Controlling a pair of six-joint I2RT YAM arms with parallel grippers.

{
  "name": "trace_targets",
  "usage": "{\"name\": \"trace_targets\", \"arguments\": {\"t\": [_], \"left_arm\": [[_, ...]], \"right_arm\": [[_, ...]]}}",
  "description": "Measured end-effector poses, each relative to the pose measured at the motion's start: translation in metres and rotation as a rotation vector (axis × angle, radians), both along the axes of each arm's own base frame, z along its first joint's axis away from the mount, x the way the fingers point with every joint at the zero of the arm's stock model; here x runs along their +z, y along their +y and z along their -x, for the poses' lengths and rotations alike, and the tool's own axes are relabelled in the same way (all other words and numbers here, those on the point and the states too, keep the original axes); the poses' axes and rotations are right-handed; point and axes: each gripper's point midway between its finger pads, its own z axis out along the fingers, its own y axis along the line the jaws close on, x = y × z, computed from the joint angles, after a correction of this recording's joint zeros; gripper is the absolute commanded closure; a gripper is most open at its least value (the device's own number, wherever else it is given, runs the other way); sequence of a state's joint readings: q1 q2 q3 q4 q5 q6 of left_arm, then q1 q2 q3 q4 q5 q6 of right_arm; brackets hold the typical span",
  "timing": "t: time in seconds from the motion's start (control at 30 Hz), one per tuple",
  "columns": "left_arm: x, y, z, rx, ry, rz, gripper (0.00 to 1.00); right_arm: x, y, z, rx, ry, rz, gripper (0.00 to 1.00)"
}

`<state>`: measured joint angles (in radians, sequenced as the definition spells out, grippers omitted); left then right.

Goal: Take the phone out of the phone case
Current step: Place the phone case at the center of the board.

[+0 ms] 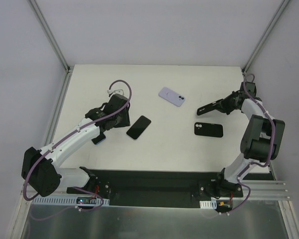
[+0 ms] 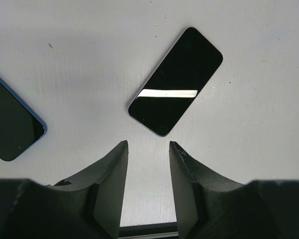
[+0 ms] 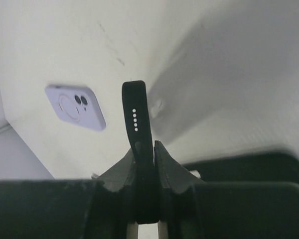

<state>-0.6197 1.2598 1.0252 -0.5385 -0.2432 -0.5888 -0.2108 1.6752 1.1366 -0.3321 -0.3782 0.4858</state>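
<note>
The surface (image 1: pixel 179 149) is a plain white board, scuffed in places, with pale grey walls (image 1: pixel 154 30) closing it in on three sides. A metal post (image 1: pixel 50 35) rises from the far-left corner and another from the far-right. A black base plate (image 1: pixel 154 181) runs along the near edge.

The left claw (image 2: pixel 147 145) hangs over the left half of the surface with its jaws apart and nothing between them. Just ahead of it a dark-screened phone (image 1: pixel 139 127) lies face up and askew, left of centre. A blue-rimmed phone (image 2: pixel 10 122) lies nearer the left edge, partly under the left arm.

The right claw (image 3: pixel 144 145) is raised near the right edge and clamped on a thin black case (image 3: pixel 134 107). The case is seen edge-on, with a row of small holes that let light through. Below it, right of centre, a black phone-shaped object lies back up; whether it is a handset, a handset in a case or just a case I cannot tell. A lilac phone (image 1: pixel 171 96) lies back up towards the far edge, just right of the middle.
</note>
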Motion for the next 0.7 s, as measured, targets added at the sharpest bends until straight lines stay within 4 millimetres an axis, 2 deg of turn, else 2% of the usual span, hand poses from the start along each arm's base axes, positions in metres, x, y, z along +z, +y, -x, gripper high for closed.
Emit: {"name": "trace_targets", "arguments": {"t": [0.1, 0.13, 0.27, 0.4, 0.53, 0.7], "left_arm": [[0.0, 0.003, 0.004, 0.001, -0.004, 0.004, 0.63], [0.0, 0.004, 0.005, 0.002, -0.007, 0.006, 0.63], [0.006, 0.008, 0.011, 0.003, -0.029, 0.024, 0.62], [0.011, 0.008, 0.012, 0.005, -0.043, 0.036, 0.62], [0.009, 0.007, 0.012, 0.001, -0.036, 0.037, 0.62], [0.001, 0.004, 0.013, -0.01, -0.004, 0.031, 0.62]], "right_arm": [[-0.012, -0.016, -0.026, -0.052, 0.011, -0.014, 0.66], [-0.014, -0.02, -0.035, -0.065, 0.009, -0.016, 0.57], [-0.014, -0.041, -0.062, -0.119, -0.009, 0.002, 0.4], [-0.004, -0.058, -0.069, -0.158, -0.029, 0.058, 0.38], [0.005, -0.067, -0.061, -0.182, -0.025, 0.122, 0.38], [0.034, -0.069, -0.051, -0.15, -0.061, 0.257, 0.39]]}}
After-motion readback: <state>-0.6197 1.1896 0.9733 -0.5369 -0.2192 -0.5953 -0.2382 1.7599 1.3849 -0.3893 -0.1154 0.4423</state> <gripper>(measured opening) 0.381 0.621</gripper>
